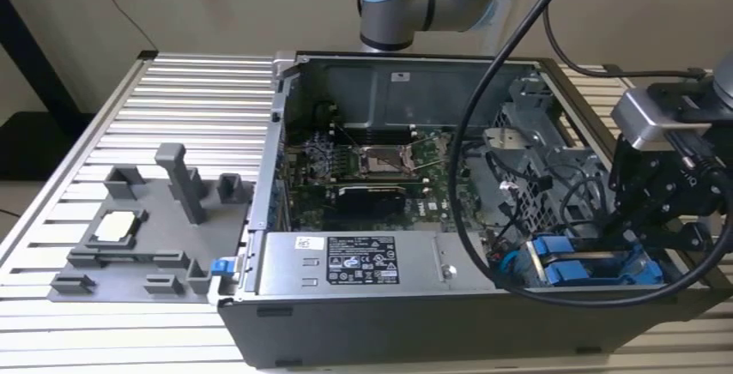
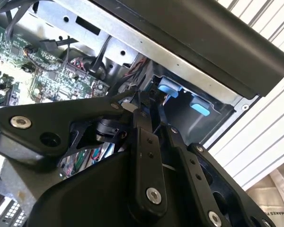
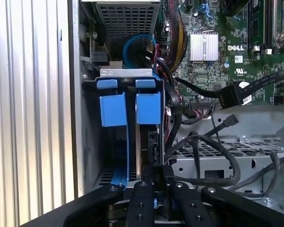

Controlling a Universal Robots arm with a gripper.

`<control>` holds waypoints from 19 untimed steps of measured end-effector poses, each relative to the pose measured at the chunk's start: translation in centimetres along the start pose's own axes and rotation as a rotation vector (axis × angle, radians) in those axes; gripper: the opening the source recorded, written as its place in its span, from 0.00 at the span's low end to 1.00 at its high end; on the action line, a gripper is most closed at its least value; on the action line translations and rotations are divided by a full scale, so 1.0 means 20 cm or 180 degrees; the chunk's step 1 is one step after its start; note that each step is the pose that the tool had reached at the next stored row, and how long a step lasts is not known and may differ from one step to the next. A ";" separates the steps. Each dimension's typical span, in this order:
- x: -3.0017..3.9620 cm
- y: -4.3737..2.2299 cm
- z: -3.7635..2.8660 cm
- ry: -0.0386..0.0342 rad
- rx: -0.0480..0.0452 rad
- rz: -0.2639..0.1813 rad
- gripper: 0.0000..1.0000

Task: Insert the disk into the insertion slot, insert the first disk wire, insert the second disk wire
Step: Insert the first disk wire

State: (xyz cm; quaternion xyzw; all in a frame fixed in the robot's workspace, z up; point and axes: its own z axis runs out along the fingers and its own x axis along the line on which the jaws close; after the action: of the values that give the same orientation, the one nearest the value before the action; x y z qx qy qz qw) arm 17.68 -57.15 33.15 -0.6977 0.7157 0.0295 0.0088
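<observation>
**Disk**: in a blue frame, stood on edge in the insertion slot of the grey drive cage. This was in the corner of the open computer case on the exterior view's right.

**Second blue-tabbed frame**: just beside the disk, in the same cage.

**Tool**: over the disk's upper edge, at the end away from the blue tabs. It was nearly closed.

**Black wire connector**: beside the cage, apart from the disk.

**Motherboard**: further inside the case.

**Bench**: slatted metal, carried the case and a grey fixture plate.
</observation>
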 end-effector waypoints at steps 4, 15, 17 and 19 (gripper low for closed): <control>0.000 0.000 0.000 0.0000 0.0000 -0.0001 0.19; -0.006 0.003 -0.108 0.0000 0.0000 -0.0001 0.27; -0.008 0.005 -0.152 -0.0001 0.0000 -0.0001 0.27; -0.010 0.006 -0.196 0.0000 0.0000 -0.0001 0.27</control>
State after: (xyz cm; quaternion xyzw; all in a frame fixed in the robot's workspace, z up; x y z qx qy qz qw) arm 17.67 -57.15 37.09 -0.6979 0.7156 0.0296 0.0088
